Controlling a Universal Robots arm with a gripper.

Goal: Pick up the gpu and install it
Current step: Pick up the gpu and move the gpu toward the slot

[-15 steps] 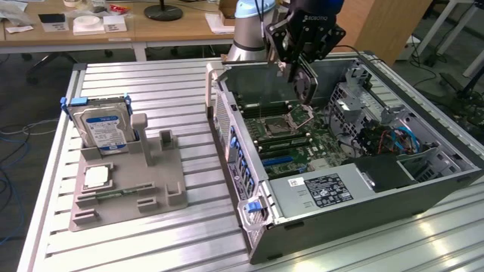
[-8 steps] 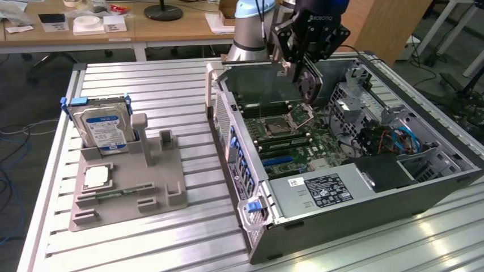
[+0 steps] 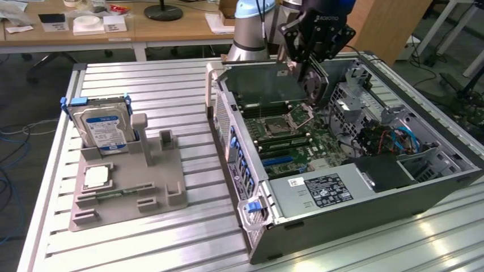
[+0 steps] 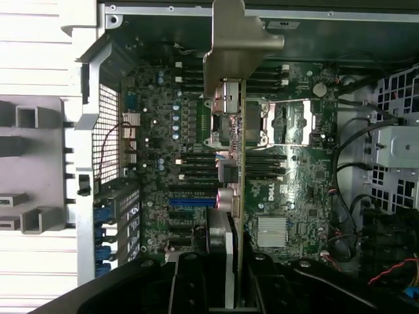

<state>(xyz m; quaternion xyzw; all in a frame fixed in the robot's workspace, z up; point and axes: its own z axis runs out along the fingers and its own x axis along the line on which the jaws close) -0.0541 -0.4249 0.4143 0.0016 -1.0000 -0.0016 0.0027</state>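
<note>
My gripper (image 3: 306, 65) is shut on the gpu (image 3: 312, 85) and holds it on edge above the far part of the open computer case (image 3: 355, 209). In the wrist view the gpu (image 4: 230, 163) appears edge-on, with its silver end bracket (image 4: 230, 46) at the end away from my gripper (image 4: 226, 281). It hangs over the motherboard (image 4: 301, 190), crossing beside the CPU socket (image 4: 288, 124) and the memory slots. A blue expansion slot (image 4: 190, 201) lies on the board close to the card's line. The card is above the board, apart from it.
A grey holder (image 3: 132, 187) stands on the slatted metal table (image 3: 189, 238) at the exterior view's left, carrying a blue-labelled hard drive (image 3: 106, 127) and a square CPU chip (image 3: 97, 177). The power supply (image 3: 321, 190) and cables (image 3: 400, 139) fill the case's near and right parts.
</note>
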